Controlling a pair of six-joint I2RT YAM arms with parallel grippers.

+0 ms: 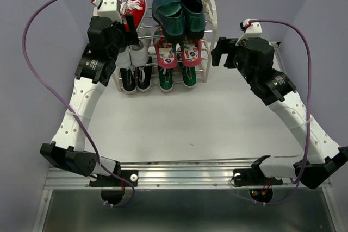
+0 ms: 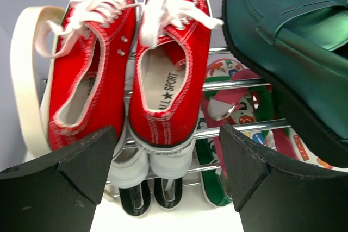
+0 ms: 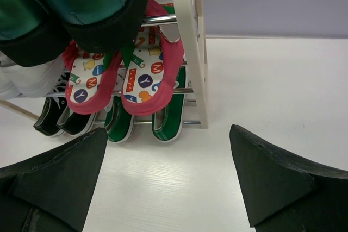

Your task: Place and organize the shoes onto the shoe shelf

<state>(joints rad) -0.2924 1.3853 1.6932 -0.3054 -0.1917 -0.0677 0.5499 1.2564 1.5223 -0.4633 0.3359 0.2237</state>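
1. Chrome rods between cream side frames make up the shelf (image 1: pixel 211 14), which stands at the far edge of the white table (image 1: pixel 190 123).
2. The dark-green heels (image 1: pixel 176 9) sit on the top tier at the right, with red sneakers (image 1: pixel 136 6) to their left.
3. The flip-flops (image 1: pixel 178 54) lie one tier below the heels, beside white sneakers (image 1: pixel 133 54).
4. The green sneakers (image 1: pixel 176 77) sit on the bottom tier at the right, next to black sneakers (image 1: pixel 136 79).
5. The left gripper (image 2: pixel 168 130) hovers close in front of the red sneakers, fingers apart and holding nothing.
6. The right gripper (image 3: pixel 168 131) hangs near the shelf's right frame, fingers wide apart and empty.
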